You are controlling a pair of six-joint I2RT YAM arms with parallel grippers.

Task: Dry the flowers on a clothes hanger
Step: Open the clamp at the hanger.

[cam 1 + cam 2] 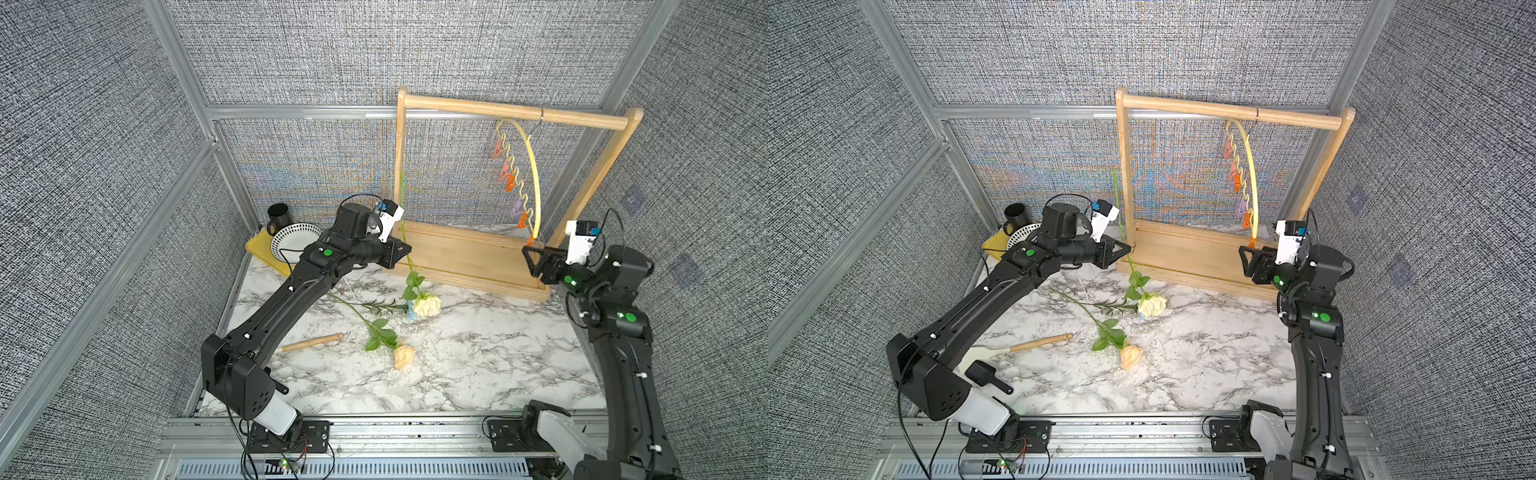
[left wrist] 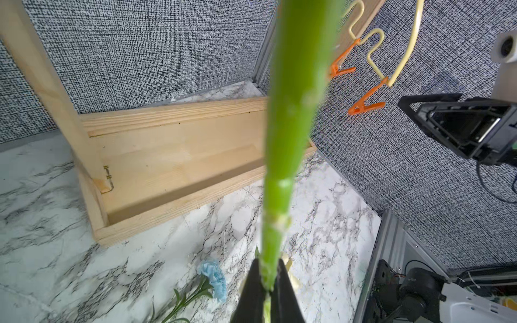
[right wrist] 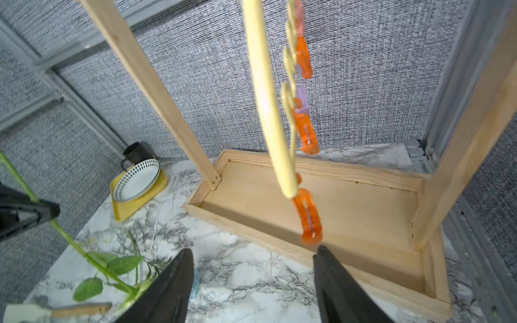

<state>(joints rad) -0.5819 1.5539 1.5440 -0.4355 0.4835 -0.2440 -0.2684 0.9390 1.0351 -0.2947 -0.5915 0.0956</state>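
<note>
— What is entered for the left gripper [image 2: 269, 282]?
— Item one: jaws clamped on the green stem of the cream rose [image 1: 427, 305]. The stem is held nearly upright beside the left post of the wooden rack [image 1: 515, 112]. The bloom is hung head down, close to the marble table [image 1: 478, 365]; contact cannot be told.
— And the right gripper [image 3: 253, 251]?
— Item two: jaws held apart, nothing between them, just beside the lowest orange clip [image 3: 307, 218].
— Where is the hanger [image 3: 268, 92] recorded?
— Hung by its hook from the rack's top bar, a little right of its middle, with clips ranged along its wavy edge.
— The remaining flowers?
— The peach rose [image 1: 404, 356] is laid on the table, well apart from both grippers. The blue bloom [image 2: 214, 276] is laid just beside the cream rose.
— Sundries?
— A spatula [image 1: 311, 342], a plate [image 1: 293, 241], a cup [image 1: 277, 216] and a yellow tray [image 1: 257, 249] are noted near the left arm.
</note>
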